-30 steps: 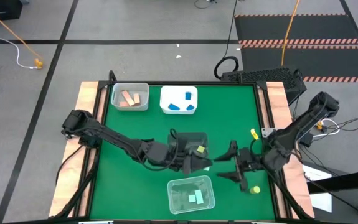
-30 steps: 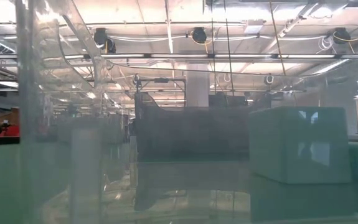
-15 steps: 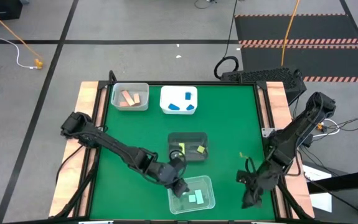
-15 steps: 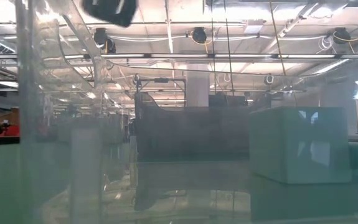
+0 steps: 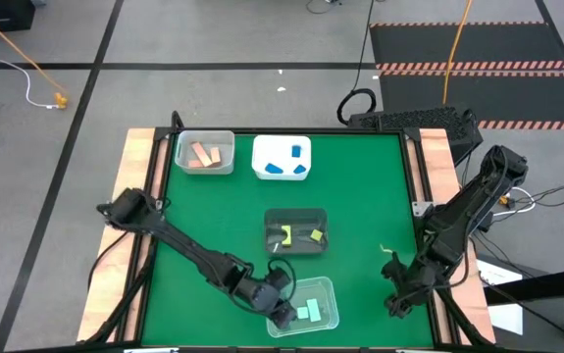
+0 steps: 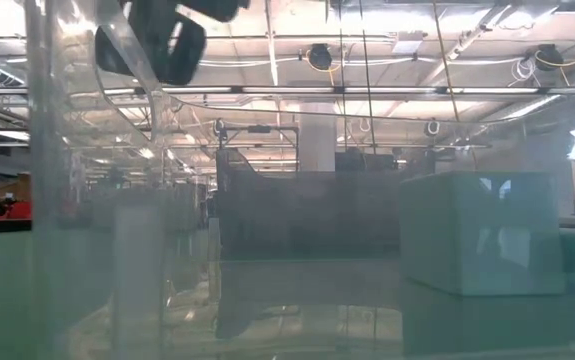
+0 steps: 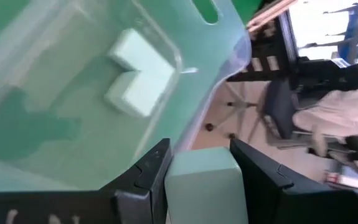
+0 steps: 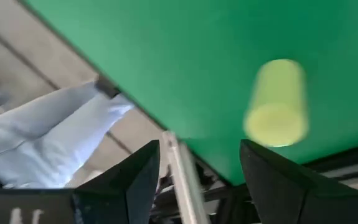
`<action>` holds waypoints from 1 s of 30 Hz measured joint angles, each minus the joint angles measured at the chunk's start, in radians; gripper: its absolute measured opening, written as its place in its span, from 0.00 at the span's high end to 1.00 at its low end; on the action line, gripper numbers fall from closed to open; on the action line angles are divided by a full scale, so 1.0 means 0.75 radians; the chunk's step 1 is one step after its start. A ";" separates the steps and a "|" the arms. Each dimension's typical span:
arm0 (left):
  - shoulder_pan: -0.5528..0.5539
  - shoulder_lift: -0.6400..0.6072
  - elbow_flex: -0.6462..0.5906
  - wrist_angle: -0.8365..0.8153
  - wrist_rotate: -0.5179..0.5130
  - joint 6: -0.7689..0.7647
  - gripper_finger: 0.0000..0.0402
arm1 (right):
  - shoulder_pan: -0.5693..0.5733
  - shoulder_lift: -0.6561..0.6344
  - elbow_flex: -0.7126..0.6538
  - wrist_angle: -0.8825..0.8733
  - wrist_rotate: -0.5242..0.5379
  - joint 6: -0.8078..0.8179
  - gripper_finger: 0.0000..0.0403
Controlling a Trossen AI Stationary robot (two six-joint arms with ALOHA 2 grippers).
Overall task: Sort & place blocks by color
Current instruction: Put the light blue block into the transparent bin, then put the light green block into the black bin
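the left gripper [image 7: 197,171], clamped on a mint green block [image 7: 205,186], hangs over the clear tray [image 5: 323,292] at the table's [image 5: 213,206] front edge, while the right gripper [image 8: 200,155] stands open near a yellow cylinder [image 8: 277,103] by the front right corner.

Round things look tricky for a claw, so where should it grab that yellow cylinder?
Probably across its curved sides, midway along, coming from above. The cylinder seems to stand upright on the mat, one flat end facing up. Fingers squeezing the curved sides should also stop it tipping.
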 joint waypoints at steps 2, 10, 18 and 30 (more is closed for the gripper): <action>0.000 0.027 0.000 0.073 0.001 -0.014 0.65 | 0.000 0.000 0.000 -0.050 0.000 0.000 0.48; 0.001 0.058 0.001 0.145 0.000 0.012 0.50 | -0.001 0.000 0.000 -0.106 0.000 -0.006 0.48; 0.003 0.058 0.001 0.184 0.000 0.026 0.32 | -0.001 0.000 0.000 -0.210 0.008 -0.011 0.48; 0.005 0.058 0.001 0.353 0.000 0.056 0.26 | 0.000 0.000 0.000 -0.271 0.094 -0.005 0.48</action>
